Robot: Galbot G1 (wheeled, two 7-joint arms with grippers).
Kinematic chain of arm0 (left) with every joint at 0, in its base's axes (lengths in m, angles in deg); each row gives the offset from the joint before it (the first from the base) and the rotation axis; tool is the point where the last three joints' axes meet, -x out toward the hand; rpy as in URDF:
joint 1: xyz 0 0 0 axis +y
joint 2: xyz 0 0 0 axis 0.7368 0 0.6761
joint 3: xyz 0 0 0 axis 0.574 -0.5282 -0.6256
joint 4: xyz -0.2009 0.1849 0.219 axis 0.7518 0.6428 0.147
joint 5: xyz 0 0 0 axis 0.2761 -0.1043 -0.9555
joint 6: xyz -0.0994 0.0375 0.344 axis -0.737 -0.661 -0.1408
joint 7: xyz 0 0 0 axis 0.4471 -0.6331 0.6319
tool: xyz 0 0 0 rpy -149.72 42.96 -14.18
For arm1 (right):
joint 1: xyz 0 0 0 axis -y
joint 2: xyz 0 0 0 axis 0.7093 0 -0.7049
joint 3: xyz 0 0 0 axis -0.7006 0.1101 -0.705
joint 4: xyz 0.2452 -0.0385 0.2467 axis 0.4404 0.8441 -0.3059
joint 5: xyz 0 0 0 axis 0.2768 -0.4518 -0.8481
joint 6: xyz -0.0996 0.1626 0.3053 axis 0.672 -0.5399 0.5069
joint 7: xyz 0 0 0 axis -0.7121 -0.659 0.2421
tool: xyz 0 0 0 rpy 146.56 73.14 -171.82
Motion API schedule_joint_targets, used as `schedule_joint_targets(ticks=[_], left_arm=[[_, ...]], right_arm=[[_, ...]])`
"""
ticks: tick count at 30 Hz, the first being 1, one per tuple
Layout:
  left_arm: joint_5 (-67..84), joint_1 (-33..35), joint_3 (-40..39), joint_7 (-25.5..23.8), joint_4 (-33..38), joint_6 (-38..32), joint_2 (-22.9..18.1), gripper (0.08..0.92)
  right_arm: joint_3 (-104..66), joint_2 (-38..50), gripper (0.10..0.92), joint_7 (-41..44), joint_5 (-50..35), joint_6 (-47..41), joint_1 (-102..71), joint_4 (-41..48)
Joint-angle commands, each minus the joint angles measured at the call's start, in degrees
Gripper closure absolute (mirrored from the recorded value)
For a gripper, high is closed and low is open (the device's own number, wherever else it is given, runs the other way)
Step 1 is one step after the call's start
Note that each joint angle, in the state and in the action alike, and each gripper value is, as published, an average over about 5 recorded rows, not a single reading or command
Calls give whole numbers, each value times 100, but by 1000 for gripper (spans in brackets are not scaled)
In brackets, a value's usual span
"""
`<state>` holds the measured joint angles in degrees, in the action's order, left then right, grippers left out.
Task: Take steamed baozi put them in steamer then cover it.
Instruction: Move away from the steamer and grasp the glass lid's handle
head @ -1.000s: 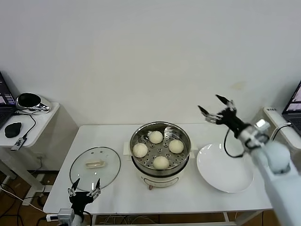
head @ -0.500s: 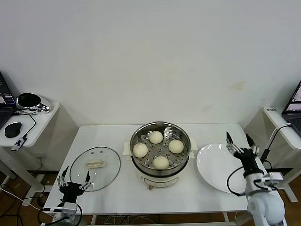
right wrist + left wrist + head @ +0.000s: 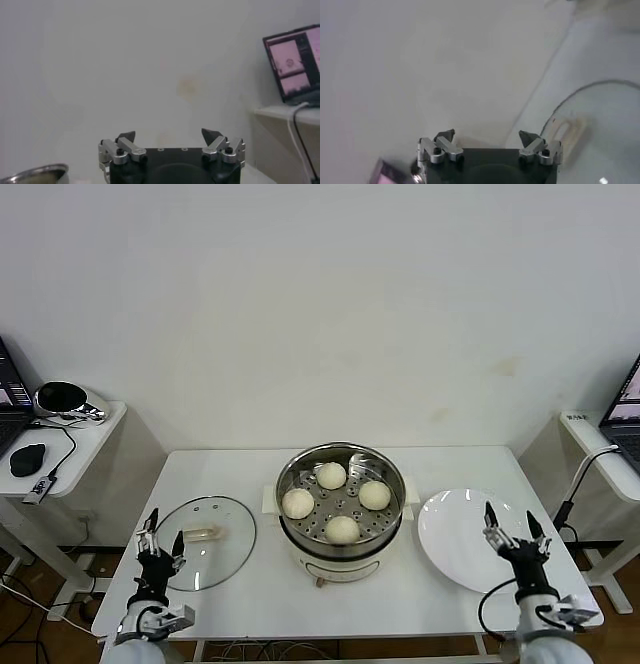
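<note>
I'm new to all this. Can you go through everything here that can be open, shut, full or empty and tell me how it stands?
steamer: uncovered, four baozi on its perforated tray
glass lid: off, lying flat on the table beside the steamer
white plate: empty
left gripper: open, holding nothing, at the lid's near edge
right gripper: open, holding nothing, over the plate
</note>
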<state>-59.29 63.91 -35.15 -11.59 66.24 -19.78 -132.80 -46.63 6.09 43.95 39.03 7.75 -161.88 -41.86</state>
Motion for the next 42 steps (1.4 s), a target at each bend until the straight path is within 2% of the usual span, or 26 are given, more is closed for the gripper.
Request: schedule_joint_targets(ticks=[1,14,23,42], left_arm=[[-1356,-446,-299,78,-749,376,307,177],[-1270,-376,-534,-216,-637,667,236,177],[-1128,-652,-760,-336,-1015,725,183,177],[-1402,-1319,-754,-207,-1818,809,4,177]], right_arm=[[34,-218,203,-62,128,-59,-505,-41],[-22,-273,203,-44,269,80,-501,63],[-37,-309,203,-38,358,139,-496,78],[-124,-352,203,-23,381,193,-471,170]])
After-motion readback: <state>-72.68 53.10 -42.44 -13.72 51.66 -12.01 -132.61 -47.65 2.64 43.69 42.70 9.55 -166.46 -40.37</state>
